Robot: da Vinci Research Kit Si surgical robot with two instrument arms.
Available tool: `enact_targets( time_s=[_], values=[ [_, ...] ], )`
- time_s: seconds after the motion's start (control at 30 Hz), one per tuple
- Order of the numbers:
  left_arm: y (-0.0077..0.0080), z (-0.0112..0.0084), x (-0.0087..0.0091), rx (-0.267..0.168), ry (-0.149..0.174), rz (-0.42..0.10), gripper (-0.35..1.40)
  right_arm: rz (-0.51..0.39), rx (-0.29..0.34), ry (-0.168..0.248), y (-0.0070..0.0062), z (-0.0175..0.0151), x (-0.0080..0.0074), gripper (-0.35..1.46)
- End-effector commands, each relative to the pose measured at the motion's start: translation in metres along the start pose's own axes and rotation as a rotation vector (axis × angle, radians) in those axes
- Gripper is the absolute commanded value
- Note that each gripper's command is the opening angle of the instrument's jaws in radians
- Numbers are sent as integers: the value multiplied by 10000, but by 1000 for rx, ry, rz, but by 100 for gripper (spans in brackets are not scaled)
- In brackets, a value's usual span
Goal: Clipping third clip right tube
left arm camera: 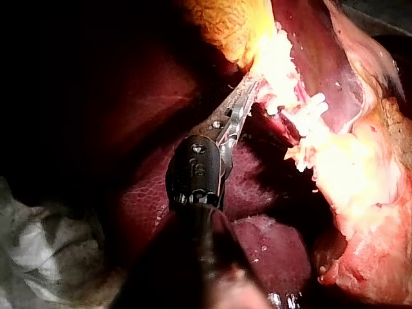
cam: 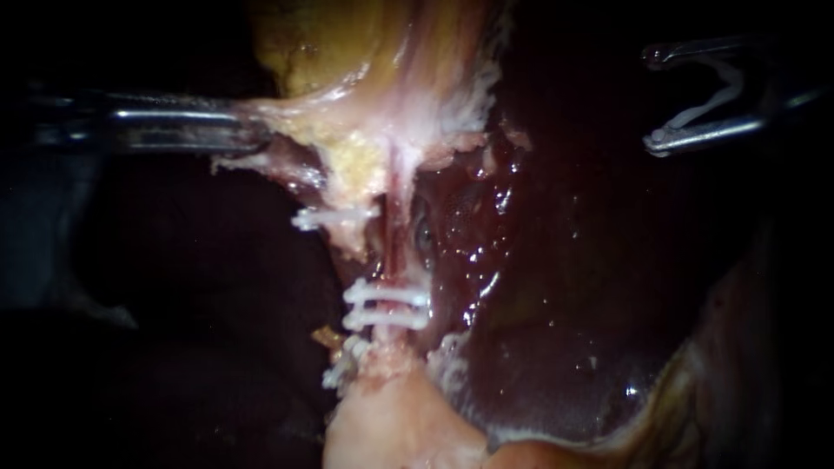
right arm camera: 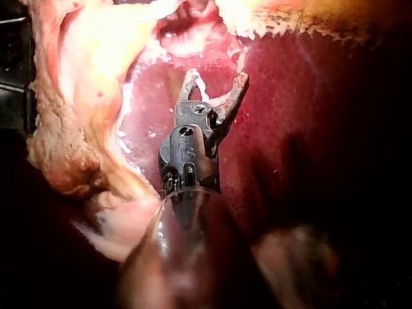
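Clip (cam: pixel 708 106) in right instrument (cam: pixel 653 97), tube (cam: pixel 395 234) apart, left instrument (cam: pixel 252 126) gripping tissue (cam: pixel 300 111)

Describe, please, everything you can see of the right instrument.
The right instrument is a slender dark shaft with a dark wrist and two thin, shiny metal jaws. It enters from the upper right. The jaws stand wide apart, cradling an open V-shaped white clip that touches both. It hangs over the dark red liver, well apart from the clipped tube.

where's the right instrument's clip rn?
Endoscope view, upper right: the clip sits between the right instrument's jaws, over the liver, well apart from the clipped tube.
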Motion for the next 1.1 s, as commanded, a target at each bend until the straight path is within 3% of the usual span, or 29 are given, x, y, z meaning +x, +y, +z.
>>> enact_targets(
  time_s=[0.03,0.23,0.5,0.67,0.87,1.1],
  values=[
    [2,-7,6,0,15,-3,-35,0,0,0,0,0,0,50],
    [17,-34,26,3,47,-27,-35,0,1,-3,0,0,1,50],
    [20,-34,25,6,48,-27,-35,0,0,-3,-2,1,3,50],
    [20,-33,23,7,49,-26,-35,-3,3,0,-10,9,13,50],
    [19,-33,21,7,49,-25,-35,86,30,18,-23,25,28,50],
    [19,-33,21,7,49,-25,-35,202,73,42,-43,62,30,50]
  ],
)
